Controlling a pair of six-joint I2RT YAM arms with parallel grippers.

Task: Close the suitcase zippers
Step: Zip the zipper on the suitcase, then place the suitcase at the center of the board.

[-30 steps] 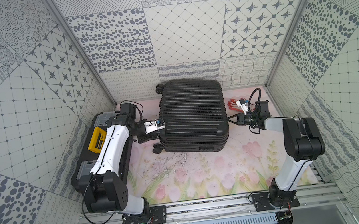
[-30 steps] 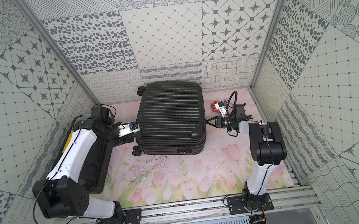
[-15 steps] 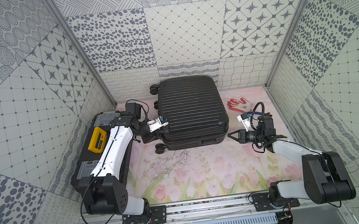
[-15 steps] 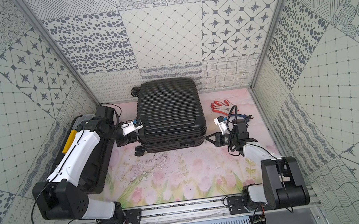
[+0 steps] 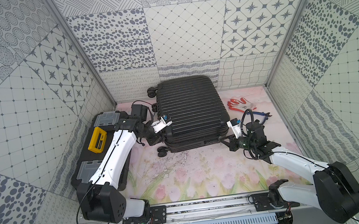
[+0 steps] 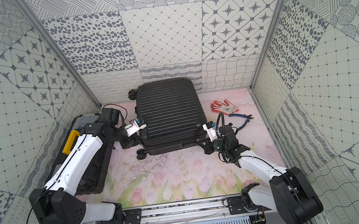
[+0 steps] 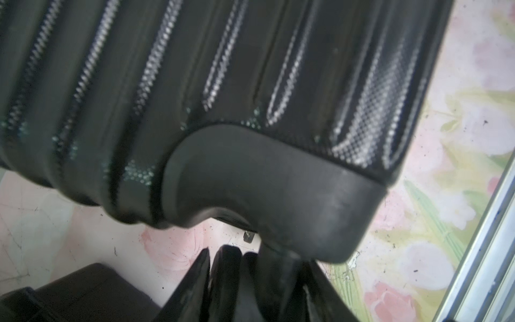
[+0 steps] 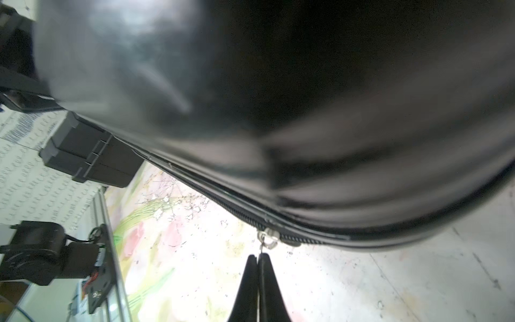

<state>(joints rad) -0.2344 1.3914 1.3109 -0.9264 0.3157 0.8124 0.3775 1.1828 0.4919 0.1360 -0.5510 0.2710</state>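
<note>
Black toolbox (image 5: 83,157) and red gloves (image 5: 237,105) flank the suitcase (image 5: 191,113); left jaws clamp a wheel (image 7: 230,278), right jaws a zipper pull (image 8: 267,237).

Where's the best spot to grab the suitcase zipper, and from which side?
Pinch the little silver pull that dangles off the zip track, near the suitcase front corner. Come from outside the seam, jaws flat on the tab's thin faces; the right gripper holds it that way.

Evenly bright, sharp top views; wrist views blur the suitcase (image 8: 250,83) close up.
</note>
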